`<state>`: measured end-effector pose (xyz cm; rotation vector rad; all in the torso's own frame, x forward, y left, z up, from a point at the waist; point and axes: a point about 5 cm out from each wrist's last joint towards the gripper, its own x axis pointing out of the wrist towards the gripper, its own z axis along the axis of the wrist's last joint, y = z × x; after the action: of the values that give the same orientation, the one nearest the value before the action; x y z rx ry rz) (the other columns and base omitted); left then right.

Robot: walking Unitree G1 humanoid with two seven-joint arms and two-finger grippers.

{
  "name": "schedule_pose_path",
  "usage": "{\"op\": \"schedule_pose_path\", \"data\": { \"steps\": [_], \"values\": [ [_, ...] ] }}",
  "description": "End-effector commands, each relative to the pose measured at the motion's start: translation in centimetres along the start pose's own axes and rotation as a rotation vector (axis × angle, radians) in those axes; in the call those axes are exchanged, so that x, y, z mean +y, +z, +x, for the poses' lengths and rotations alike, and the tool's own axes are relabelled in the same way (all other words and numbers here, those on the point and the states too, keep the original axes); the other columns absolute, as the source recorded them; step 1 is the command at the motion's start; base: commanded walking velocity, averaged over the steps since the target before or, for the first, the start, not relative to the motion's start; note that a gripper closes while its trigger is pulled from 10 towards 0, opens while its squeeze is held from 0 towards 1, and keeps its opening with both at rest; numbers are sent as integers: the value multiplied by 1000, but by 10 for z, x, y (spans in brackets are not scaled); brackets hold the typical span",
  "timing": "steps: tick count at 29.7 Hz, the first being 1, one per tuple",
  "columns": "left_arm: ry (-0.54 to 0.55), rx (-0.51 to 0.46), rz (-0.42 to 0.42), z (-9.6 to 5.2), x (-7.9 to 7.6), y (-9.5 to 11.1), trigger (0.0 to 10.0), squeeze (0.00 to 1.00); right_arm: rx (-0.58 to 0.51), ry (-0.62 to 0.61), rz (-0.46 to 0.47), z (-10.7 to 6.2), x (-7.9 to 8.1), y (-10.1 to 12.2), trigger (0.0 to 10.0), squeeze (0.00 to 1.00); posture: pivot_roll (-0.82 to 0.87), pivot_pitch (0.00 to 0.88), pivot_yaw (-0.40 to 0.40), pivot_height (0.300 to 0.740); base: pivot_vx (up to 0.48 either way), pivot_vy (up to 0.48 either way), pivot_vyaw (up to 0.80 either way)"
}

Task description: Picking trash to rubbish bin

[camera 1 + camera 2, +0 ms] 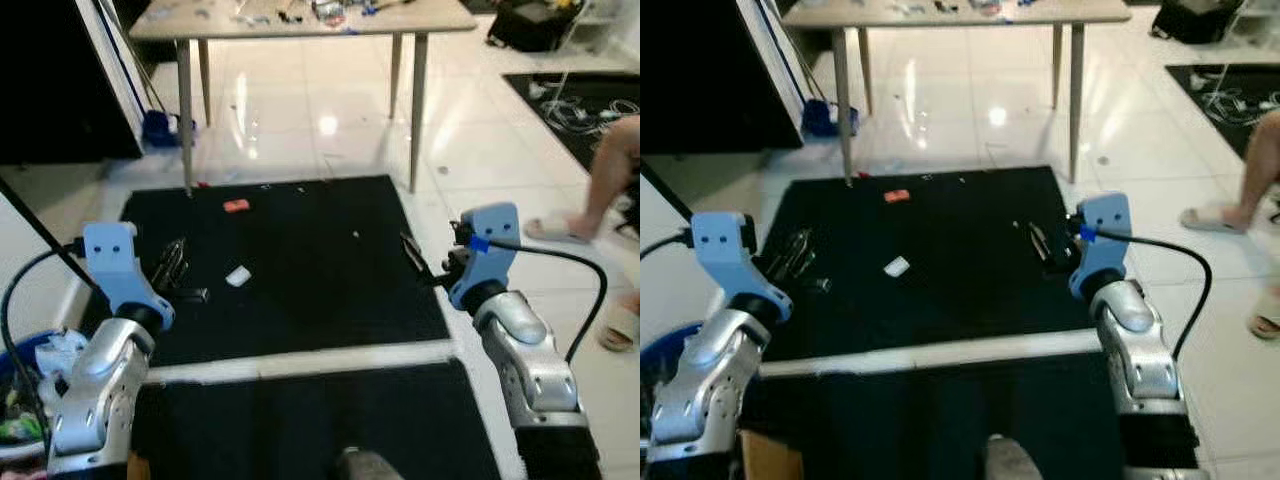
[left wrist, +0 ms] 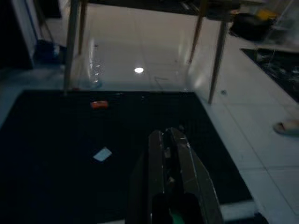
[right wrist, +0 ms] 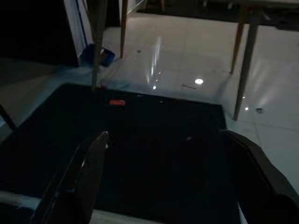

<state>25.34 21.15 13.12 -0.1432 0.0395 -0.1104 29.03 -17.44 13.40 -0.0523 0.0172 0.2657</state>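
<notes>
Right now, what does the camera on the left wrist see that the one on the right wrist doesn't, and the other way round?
Left wrist view: the left gripper, fingers shut together, a white paper scrap on the mat ahead of it, and a slipper on the tiles. Right wrist view: the right gripper, fingers spread wide. Both: the orange scrap, the black mat, the table legs and the glossy tile floor.

On the black mat (image 1: 300,270), a white scrap (image 1: 238,276) lies near the middle, an orange scrap (image 1: 236,206) sits toward its far edge before the table (image 1: 300,25), and the left gripper (image 1: 172,262) and right gripper (image 1: 412,253) hover at its sides.
</notes>
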Motion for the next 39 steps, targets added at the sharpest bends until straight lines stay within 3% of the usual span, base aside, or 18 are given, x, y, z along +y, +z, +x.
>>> {"op": "schedule_pose_path", "data": {
  "steps": [1, 39],
  "values": [
    [-7, -15, 2, 1, -1, 4, 10000, 0, 11, -12, -8, 0, -3, 0, 10000, 0, -157, 0, 10, 740, 0, 0, -800],
    [-11, -18, 0, 2, -1, 4, 10000, 0, 22, -14, -10, 1, -4, 0, 10000, 0, -154, 0, 10, 740, 0, 0, -800]
  ]
}}
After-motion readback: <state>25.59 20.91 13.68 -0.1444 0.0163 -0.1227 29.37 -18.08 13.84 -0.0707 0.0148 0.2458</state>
